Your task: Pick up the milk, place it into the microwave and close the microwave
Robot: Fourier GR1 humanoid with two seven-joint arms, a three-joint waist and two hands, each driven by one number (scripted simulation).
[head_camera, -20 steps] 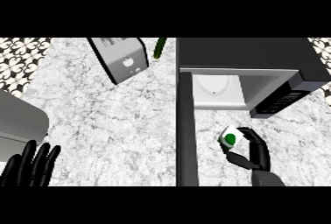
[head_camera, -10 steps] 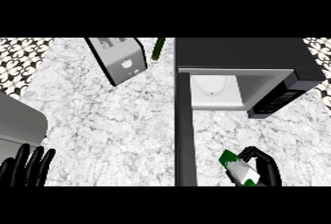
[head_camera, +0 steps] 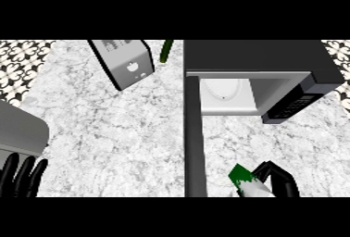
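Fingers of right hand [head_camera: 279,178] curled round milk carton [head_camera: 247,182], near right; left hand [head_camera: 21,173] relaxed, near left; marble counter [head_camera: 116,129], microwave [head_camera: 263,69] open far right.

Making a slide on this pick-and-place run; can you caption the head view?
Right hand holds the milk carton low beside the open microwave; left hand rests open at the lower left.

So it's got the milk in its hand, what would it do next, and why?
Probably carry the milk carton forward and up toward the microwave. The right hand is curled round the carton near the view's lower edge, well short of the open cavity, and the door already stands open.
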